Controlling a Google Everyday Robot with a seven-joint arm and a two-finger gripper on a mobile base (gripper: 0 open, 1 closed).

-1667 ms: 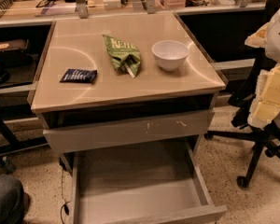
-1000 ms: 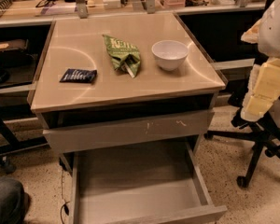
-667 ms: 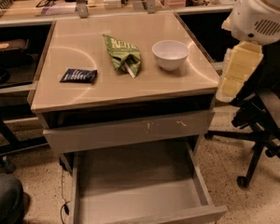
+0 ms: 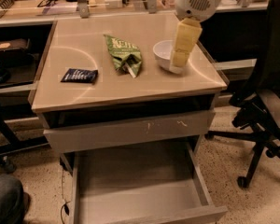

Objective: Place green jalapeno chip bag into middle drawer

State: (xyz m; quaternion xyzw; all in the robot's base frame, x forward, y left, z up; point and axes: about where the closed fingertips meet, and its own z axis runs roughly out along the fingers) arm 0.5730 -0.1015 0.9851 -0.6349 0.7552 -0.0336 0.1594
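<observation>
1. The pincer [image 4: 178, 59] hung over the right side of the bench [image 4: 84, 36], in front of the bowl [image 4: 161, 52] from where I stood. I could not tell whether it was apart or together.
2. The bag [image 4: 122, 54] lay flat mid-bench, just left of the bowl, with nothing gripping it. The drawer [image 4: 135, 181] stood pulled out below, with nothing in it.
3. The bowl worried me most. With the pincer that near, a sideways move toward the bag could clip its rim and shove it.
4. The bag looked glossy and crumpled, so a shallow pinch might slip off or catch only a corner. Then it could fall on the way down.
5. The scratched drawer front [image 4: 130, 129] sat above the back of the tray. A release too far in could strike that front instead.
6. The packet [image 4: 79, 75] lay well to the left and seemed unlikely to be touched.
</observation>
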